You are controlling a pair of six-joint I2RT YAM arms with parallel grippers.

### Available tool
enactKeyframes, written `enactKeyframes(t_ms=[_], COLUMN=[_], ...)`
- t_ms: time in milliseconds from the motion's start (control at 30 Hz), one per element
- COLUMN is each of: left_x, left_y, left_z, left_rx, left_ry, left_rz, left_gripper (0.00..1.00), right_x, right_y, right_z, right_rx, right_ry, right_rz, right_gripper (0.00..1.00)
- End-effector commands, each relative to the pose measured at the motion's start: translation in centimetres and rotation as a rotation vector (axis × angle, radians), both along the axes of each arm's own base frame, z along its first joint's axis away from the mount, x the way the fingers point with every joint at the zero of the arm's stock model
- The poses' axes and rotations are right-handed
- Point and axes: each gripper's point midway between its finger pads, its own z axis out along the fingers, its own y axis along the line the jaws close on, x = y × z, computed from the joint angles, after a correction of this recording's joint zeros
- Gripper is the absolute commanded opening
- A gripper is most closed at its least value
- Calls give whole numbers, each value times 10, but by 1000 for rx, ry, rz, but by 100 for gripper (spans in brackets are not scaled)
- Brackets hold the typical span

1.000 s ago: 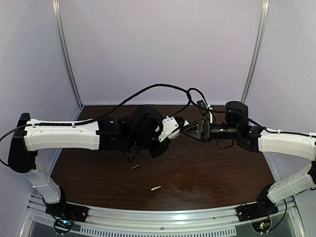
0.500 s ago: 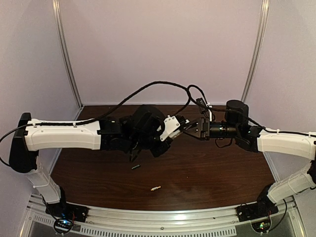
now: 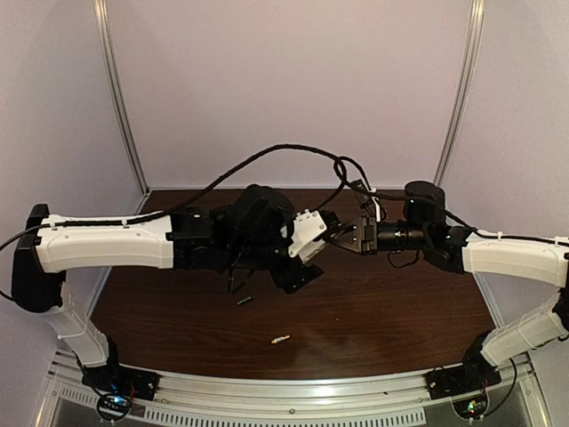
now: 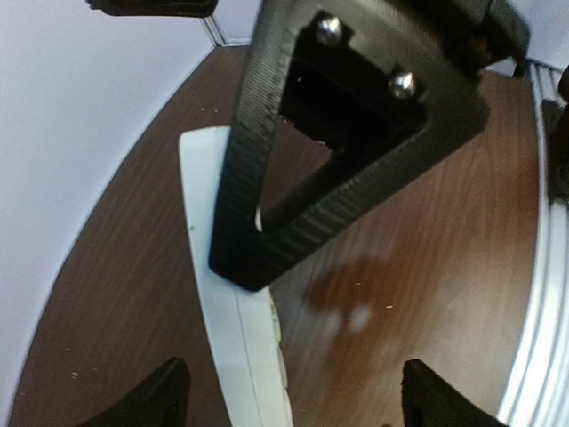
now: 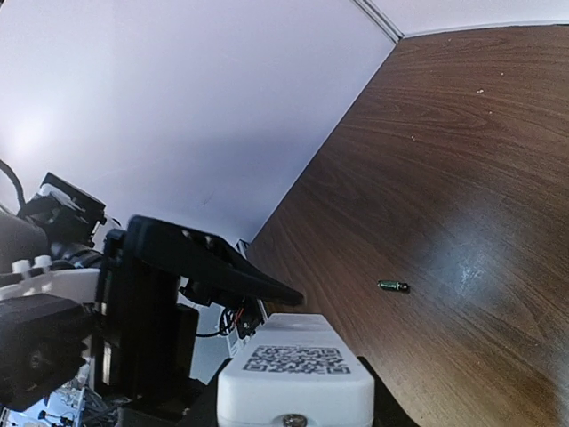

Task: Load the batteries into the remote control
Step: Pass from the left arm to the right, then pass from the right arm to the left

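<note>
Two-arm handover of the remote control.
My left gripper is standing open, right gripper pinching it; next, likely closing the left one again.

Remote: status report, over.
Left tool open, astride remote. Right tool clamped on remote, above table. Dark battery and pale battery loose on table, unloaded. No obstruction seen.

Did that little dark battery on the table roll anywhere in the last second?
No. The dark battery lies where it was, at the same gap from the pale battery and the front rail.
</note>
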Motion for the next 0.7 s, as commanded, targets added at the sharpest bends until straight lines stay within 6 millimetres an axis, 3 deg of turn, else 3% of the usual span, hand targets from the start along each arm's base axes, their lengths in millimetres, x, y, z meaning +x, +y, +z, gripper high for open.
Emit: enactKeyframes(t_ms=[0, 133, 333, 533, 667], left_x=[-34, -50, -57, -67, -71], left_y=[8, 22, 35, 34, 28], left_z=[51, 64, 71, 71, 59], left_rx=[-179, -288, -390, -422, -402], left_ry=[102, 233, 372, 484, 543], left_rz=[-144, -222, -266, -329, -352], left_gripper=[92, 94, 92, 89, 85], right_x=[-13, -29, -53, -76, -87], right_y=[-2, -4, -6, -8, -7], right_z=[30, 46, 69, 92, 101], right_rx=[3, 36, 93, 135, 154], right_ry=[-135, -211, -304, -400, -435], right_rz=[70, 142, 235, 308, 343], right_gripper=[1, 0, 0, 0, 0])
